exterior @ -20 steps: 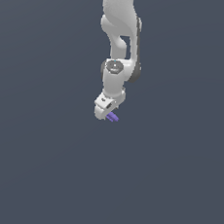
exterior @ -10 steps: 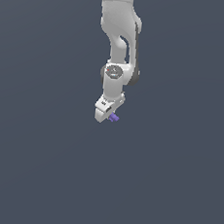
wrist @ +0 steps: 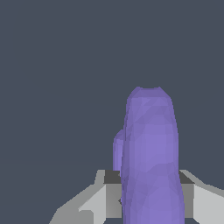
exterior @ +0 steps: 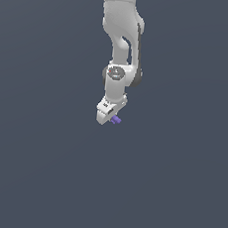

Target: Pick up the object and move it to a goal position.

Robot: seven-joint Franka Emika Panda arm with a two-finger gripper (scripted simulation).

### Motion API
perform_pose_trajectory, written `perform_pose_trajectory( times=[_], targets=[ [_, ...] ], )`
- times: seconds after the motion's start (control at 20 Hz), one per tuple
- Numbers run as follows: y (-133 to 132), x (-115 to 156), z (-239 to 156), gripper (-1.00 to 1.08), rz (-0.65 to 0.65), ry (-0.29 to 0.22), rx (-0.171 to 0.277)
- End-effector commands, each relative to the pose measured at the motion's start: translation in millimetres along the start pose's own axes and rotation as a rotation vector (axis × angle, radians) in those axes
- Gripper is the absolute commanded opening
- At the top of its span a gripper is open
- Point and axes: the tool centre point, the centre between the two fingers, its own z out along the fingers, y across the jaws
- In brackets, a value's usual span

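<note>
Where the white arm (exterior: pixel 120 47) hangs down from the top of the exterior view, the gripper (exterior: pixel 109 119) is clamped on the purple object (exterior: pixel 116 120), a short rod jutting toward that view's right against plain dark grey; wrist view: rod between fingers (wrist: pixel 199 197).

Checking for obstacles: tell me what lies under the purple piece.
Below the purple piece, held at the gripper, the exterior view shows only plain dark grey ground. In the wrist view, the piece covers part of that ground.
</note>
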Motion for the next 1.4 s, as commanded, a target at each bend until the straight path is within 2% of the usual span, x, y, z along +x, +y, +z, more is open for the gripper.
perform_pose_trajectory(
  times=[0.0,0.3,0.55,1.35],
  targets=[
    [0.0,0.7,-0.5,-1.0,0.0,0.0,0.0],
    [0.9,11.6,-13.4,-1.0,0.0,0.0,0.0],
    [2.3,30.7,-36.1,-1.0,-0.001,0.0,0.0],
    [14.3,132.3,-153.7,-1.0,0.0,0.001,0.001]
  ],
)
